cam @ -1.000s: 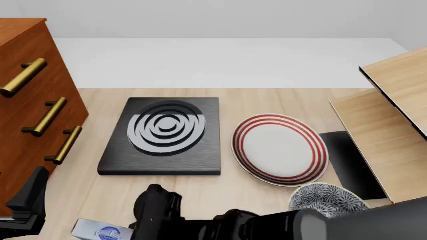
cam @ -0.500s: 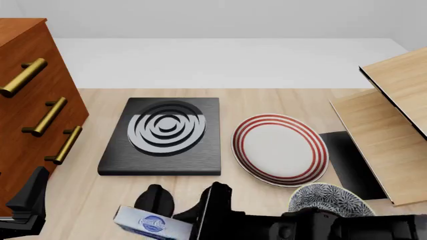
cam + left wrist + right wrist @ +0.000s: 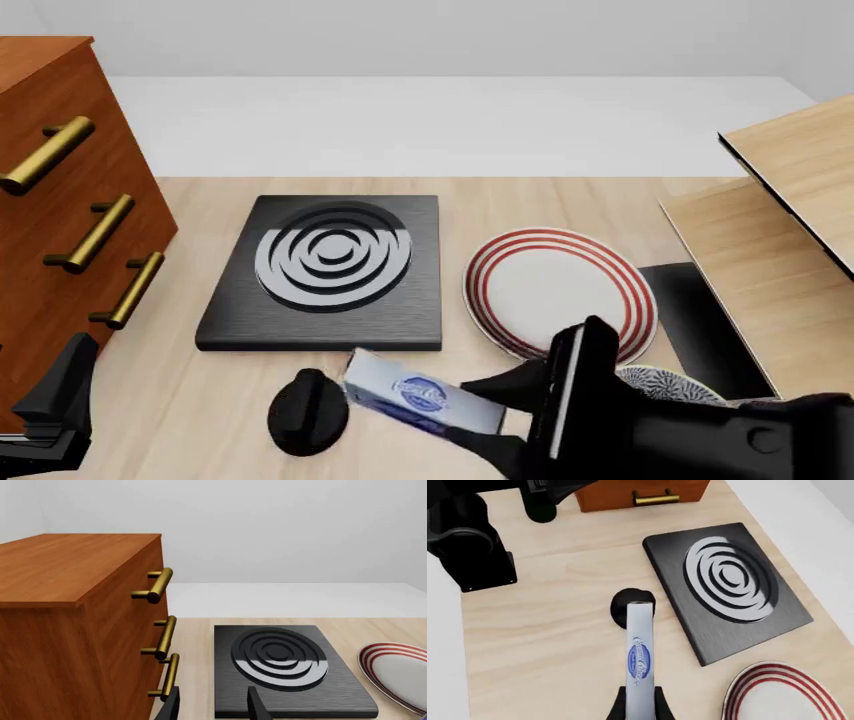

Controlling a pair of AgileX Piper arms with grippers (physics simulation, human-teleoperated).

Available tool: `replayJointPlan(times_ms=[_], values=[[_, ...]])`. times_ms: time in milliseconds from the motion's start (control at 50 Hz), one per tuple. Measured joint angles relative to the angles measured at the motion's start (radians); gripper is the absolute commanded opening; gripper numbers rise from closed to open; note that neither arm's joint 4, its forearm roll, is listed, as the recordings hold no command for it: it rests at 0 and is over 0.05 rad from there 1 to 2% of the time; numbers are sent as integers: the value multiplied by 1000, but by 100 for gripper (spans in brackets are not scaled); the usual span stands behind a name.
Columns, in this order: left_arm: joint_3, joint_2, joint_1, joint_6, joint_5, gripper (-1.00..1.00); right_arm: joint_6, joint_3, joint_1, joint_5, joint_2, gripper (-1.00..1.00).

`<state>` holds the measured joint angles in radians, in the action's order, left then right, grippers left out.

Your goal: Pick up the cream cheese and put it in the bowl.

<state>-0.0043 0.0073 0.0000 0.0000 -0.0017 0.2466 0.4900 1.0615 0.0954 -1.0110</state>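
We see the right gripper (image 3: 636,706) clamped on the cream cheese (image 3: 422,392), one black finger on each long side of the box, which sticks straight out ahead of the fingers. The box is lifted off the table (image 3: 174,400), tilted, logo side up. Below its far tip sits a black round knob (image 3: 307,411) on the wood. The bowl (image 3: 667,382) lies to the right of that gripper, mostly hidden behind the arm, right next to the red-ringed plate (image 3: 561,296). The black burner pad (image 3: 331,270) is ahead of the box and to its left. The left gripper (image 3: 212,707) has its fingers spread apart with nothing between them, low by the wooden drawer cabinet (image 3: 73,630), burner pad just ahead of it.
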Motion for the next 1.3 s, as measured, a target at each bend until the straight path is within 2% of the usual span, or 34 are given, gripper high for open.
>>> replayJointPlan(times_ms=[160, 420, 700, 1300], values=[[0, 0, 0, 0, 0, 100, 12, 0, -74, 142, 129, -100], [0, 0, 0, 0, 0, 100, 29, 32, -223, 428, 331, -100], [0, 0, 0, 0, 0, 100, 49, 83, -359, 681, 479, -100], [0, 0, 0, 0, 0, 100, 67, 145, -554, 1007, 609, -100]])
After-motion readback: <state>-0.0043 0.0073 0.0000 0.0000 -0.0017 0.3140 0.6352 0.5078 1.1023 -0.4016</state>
